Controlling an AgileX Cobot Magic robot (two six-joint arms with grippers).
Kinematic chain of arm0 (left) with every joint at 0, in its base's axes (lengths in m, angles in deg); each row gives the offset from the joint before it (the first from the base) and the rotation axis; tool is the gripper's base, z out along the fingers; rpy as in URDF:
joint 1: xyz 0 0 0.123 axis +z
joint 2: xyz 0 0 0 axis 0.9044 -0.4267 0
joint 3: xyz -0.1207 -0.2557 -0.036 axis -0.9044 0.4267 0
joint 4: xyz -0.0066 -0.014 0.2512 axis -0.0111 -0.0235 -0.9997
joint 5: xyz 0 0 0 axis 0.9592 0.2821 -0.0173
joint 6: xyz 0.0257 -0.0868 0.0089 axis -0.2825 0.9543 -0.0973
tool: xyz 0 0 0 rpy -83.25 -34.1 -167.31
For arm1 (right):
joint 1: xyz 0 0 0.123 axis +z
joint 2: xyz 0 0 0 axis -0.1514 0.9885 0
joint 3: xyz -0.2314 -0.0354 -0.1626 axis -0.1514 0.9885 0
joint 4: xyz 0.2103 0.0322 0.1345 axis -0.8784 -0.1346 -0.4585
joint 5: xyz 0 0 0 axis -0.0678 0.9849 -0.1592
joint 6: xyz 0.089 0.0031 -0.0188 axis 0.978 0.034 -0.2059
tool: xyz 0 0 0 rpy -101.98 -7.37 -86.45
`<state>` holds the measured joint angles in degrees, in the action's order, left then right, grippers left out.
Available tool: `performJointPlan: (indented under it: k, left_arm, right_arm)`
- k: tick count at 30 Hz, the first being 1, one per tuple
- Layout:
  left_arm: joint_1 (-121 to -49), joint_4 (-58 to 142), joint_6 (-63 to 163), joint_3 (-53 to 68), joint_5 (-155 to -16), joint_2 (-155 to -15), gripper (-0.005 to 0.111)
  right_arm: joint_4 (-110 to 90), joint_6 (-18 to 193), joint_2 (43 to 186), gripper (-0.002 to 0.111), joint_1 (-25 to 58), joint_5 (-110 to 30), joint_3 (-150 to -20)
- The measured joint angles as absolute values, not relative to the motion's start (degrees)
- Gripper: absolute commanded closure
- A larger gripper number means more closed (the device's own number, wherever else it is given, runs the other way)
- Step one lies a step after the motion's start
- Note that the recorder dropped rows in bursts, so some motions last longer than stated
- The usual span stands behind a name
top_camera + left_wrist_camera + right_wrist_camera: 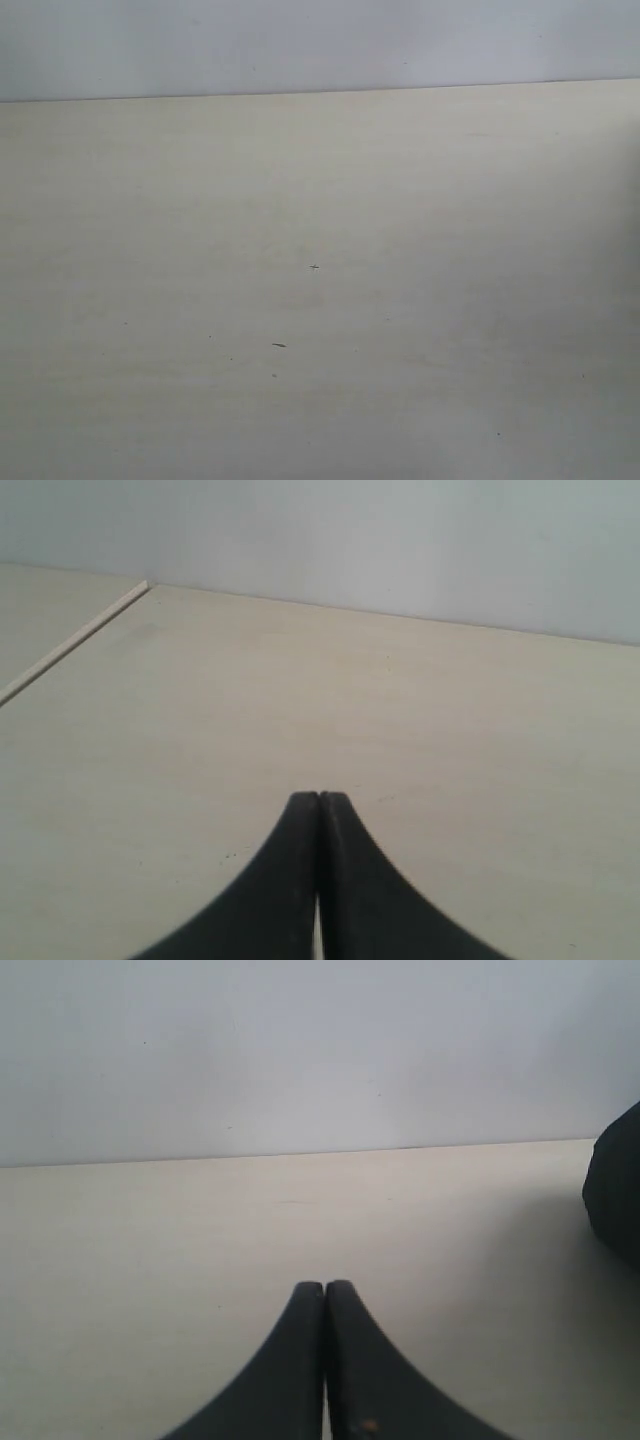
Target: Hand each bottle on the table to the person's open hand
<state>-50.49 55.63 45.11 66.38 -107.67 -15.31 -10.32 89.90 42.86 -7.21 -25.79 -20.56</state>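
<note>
No bottle shows in any view, and no hand of a person either. The exterior view holds only the pale beige table [320, 300] with a few dark specks; neither arm appears in it. In the left wrist view my left gripper [319, 797] is shut, its two black fingers pressed together over bare tabletop [400, 710]. My right gripper [325, 1285] is shut in the same way in the right wrist view, nothing between its fingers, above the table [200, 1240].
A pale grey wall [320, 45] rises behind the table's far edge. The left wrist view shows a table edge strip [75, 640] and a second surface beyond it. A dark rounded object [618, 1190] sits at the side of the right wrist view.
</note>
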Motion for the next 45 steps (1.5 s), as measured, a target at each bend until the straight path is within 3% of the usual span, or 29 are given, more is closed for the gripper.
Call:
performJointPlan:
  k: [21, 31, 45]
  left_arm:
    - [-50.7, 55.3, 44.9, 68.3, -106.9, -15.3, 0.107]
    - [-63.0, 55.2, 44.9, 68.3, -106.9, -15.3, 0.107]
    - [-64.6, 55.2, 44.8, 68.3, -106.9, -15.3, 0.107]
  right_arm:
    - [-10.3, 89.9, 42.9, 0.108, -7.2, -25.8, -20.6]
    - [-10.3, 89.9, 42.9, 0.108, -7.2, -25.8, -20.6]
    - [-10.3, 89.9, 42.9, 0.108, -7.2, -25.8, -20.6]
